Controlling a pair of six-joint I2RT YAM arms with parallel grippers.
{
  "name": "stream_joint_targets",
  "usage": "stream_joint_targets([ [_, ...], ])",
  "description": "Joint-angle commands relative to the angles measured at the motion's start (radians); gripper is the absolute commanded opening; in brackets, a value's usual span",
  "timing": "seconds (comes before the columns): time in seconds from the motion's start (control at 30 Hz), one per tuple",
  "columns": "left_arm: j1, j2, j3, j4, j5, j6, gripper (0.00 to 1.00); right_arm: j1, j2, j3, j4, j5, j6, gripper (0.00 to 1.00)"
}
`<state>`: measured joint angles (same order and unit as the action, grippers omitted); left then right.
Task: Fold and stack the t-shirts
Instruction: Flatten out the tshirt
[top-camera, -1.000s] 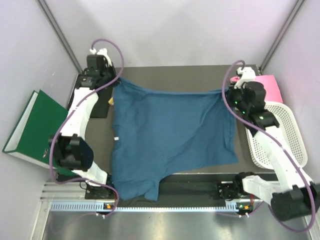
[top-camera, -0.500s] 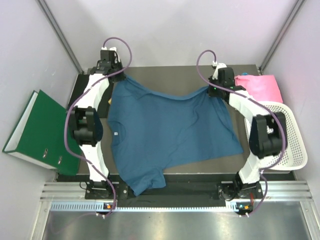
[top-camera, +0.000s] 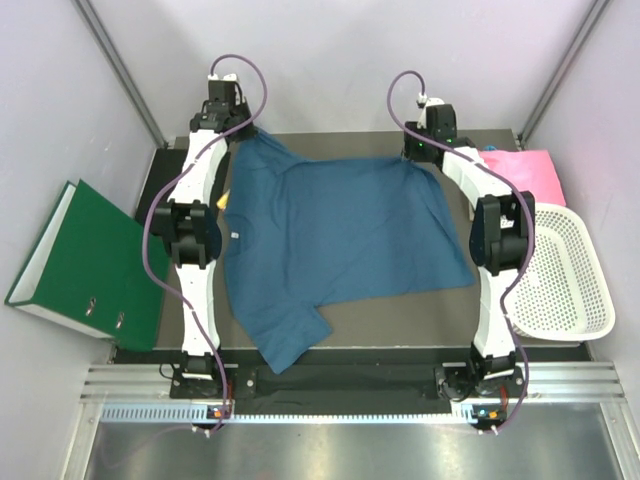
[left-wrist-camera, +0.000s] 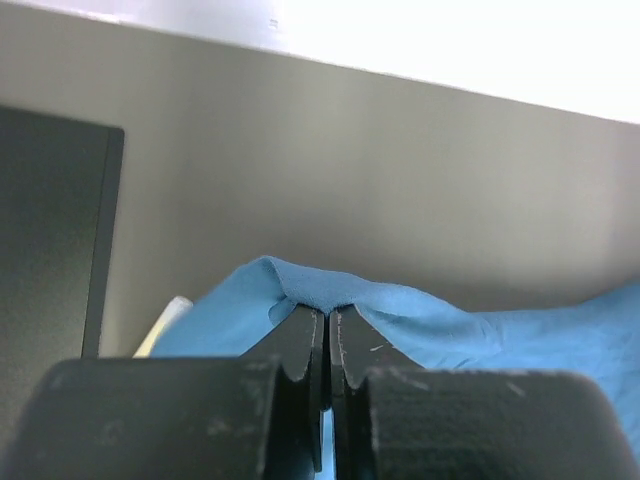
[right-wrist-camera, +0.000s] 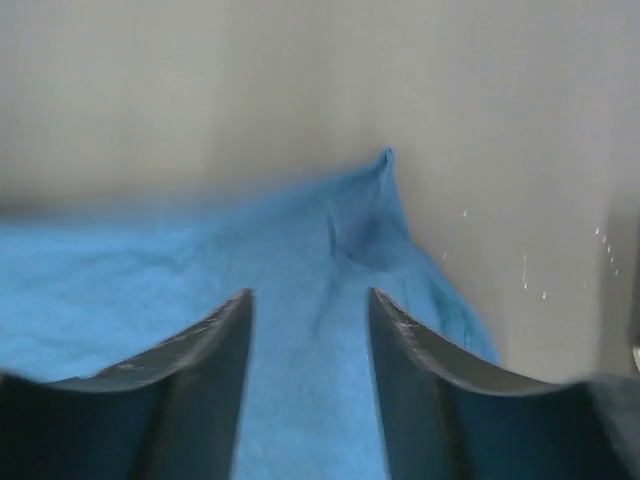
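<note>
The dark teal t-shirt (top-camera: 340, 235) lies spread over the dark mat, one sleeve (top-camera: 290, 345) pointing at the near edge and a small white label (top-camera: 232, 237) at its left side. At the shirt's far left corner my left gripper (top-camera: 237, 140) is shut on a fold of the blue cloth (left-wrist-camera: 320, 290). My right gripper (top-camera: 418, 155) stands open over the far right corner; the cloth (right-wrist-camera: 380, 200) lies loose between and beyond its fingers (right-wrist-camera: 215, 340). The pink t-shirt (top-camera: 522, 168) lies at the far right, beside the right arm.
A white mesh basket (top-camera: 560, 275) stands at the right edge of the mat. A green binder (top-camera: 70, 260) leans outside the left edge. Side walls and slanted frame posts close in the far corners, and both arms reach along the shirt's sides.
Both arms have swung to the far side, drawing the shirt's far edge back and flat. The right gripper has opened and let go of its corner; the left stays shut on the cloth.
</note>
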<state>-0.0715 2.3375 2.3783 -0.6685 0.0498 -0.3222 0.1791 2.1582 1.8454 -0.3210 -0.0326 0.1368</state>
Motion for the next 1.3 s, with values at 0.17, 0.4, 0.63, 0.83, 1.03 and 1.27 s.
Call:
stream_joint_targets([
  [0.17, 0.010, -0.003, 0.015, 0.000, -0.007, -0.002, 0.00, -0.024, 0.080, 0.118, -0.030, 0.030, 0.029, 0.53],
  [0.4, 0.009, -0.004, -0.001, 0.000, 0.015, -0.009, 0.00, -0.036, 0.133, 0.182, -0.036, 0.059, 0.032, 0.50],
  [0.63, 0.009, -0.009, -0.025, 0.006, 0.027, -0.006, 0.00, -0.047, 0.209, 0.279, -0.007, 0.079, 0.063, 0.49],
  [0.83, 0.007, -0.020, -0.057, 0.015, 0.024, -0.008, 0.00, -0.049, 0.261, 0.334, 0.010, 0.037, 0.076, 0.49],
  [1.03, 0.007, -0.014, -0.064, 0.017, 0.027, -0.014, 0.00, -0.047, 0.240, 0.328, 0.010, -0.004, 0.070, 0.49],
  [1.27, 0.004, -0.024, -0.093, 0.014, 0.022, -0.012, 0.00, -0.047, 0.138, 0.253, 0.043, -0.015, 0.066, 0.50],
])
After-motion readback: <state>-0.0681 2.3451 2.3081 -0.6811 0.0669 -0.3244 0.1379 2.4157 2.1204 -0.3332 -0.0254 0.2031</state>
